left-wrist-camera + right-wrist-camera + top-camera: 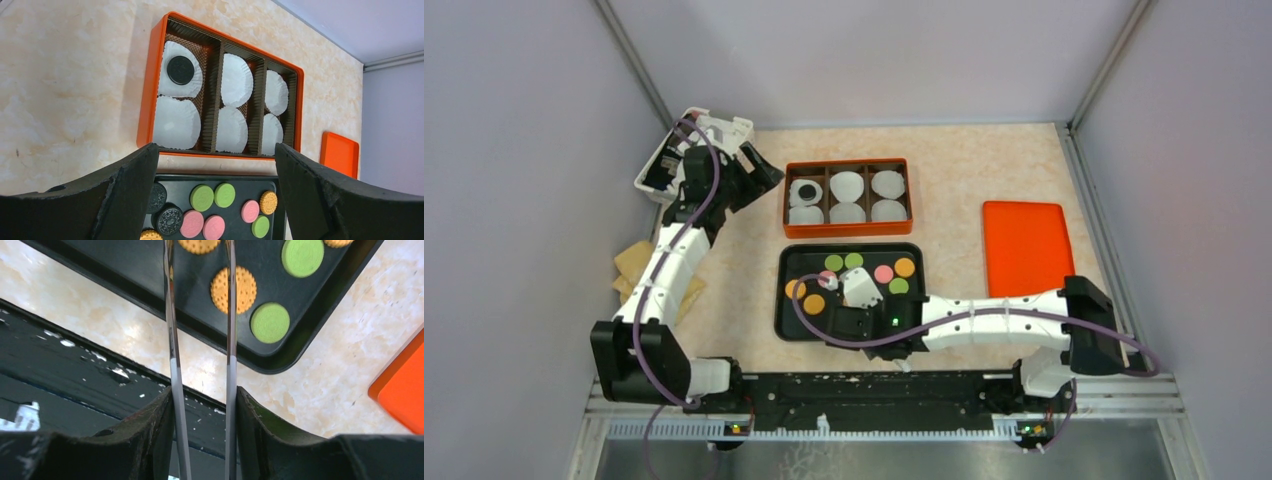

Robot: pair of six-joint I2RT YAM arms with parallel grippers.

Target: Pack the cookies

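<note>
Tongs [171,330] cut off at top, orange cookie [199,244] cropped there too

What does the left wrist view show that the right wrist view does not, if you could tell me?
Only left wrist: the orange box with six white liners, one black cookie in a liner, and pink cookies. Only right wrist: metal tongs and the black rail. Both: the black tray, green cookies, orange cookies and the orange lid.

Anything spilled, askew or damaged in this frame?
Nothing stands out. The loose cookies all lie flat inside the black tray, one black cookie sits in a liner in the orange box, and none is on the table.
</note>
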